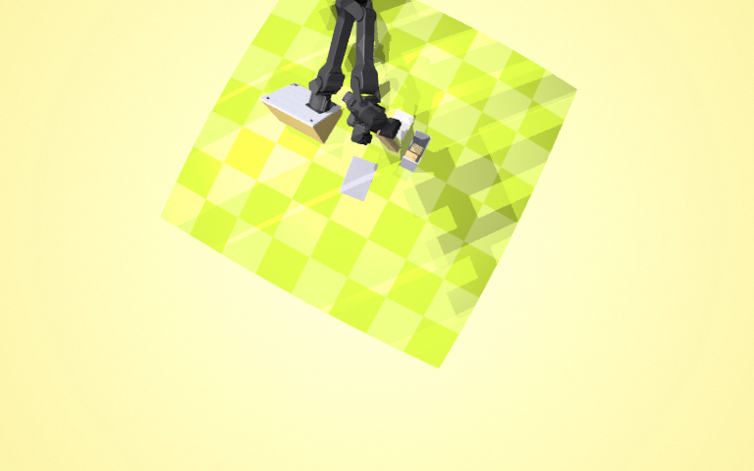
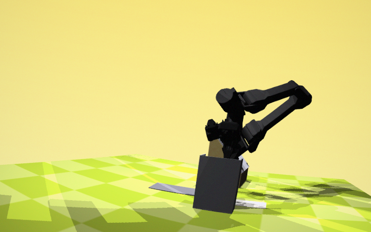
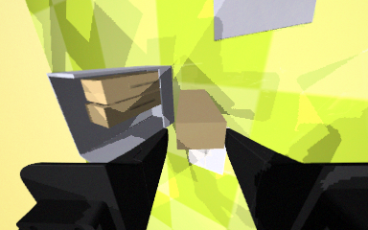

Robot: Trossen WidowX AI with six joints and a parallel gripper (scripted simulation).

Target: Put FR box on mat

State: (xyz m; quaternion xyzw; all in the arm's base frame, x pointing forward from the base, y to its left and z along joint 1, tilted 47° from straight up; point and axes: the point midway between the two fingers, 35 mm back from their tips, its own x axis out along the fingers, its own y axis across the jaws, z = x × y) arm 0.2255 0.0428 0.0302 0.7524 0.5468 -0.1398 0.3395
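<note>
The arm (image 1: 336,49) (image 2: 280,92) is folded sharply at the elbow. The gripper (image 1: 390,130) (image 2: 228,150) (image 3: 195,133) is positioned low, fingers parted.

Seen from the top: bin (image 1: 408,164) (image 2: 217,183) (image 3: 64,115) right, two boxes (image 1: 413,153) (image 3: 120,89) inside. Mat (image 1: 358,179) (image 2: 172,188) (image 3: 264,16) left and nearer. Third box (image 1: 388,141) (image 3: 201,135) outside, left of the bin, between my fingertips.
</note>
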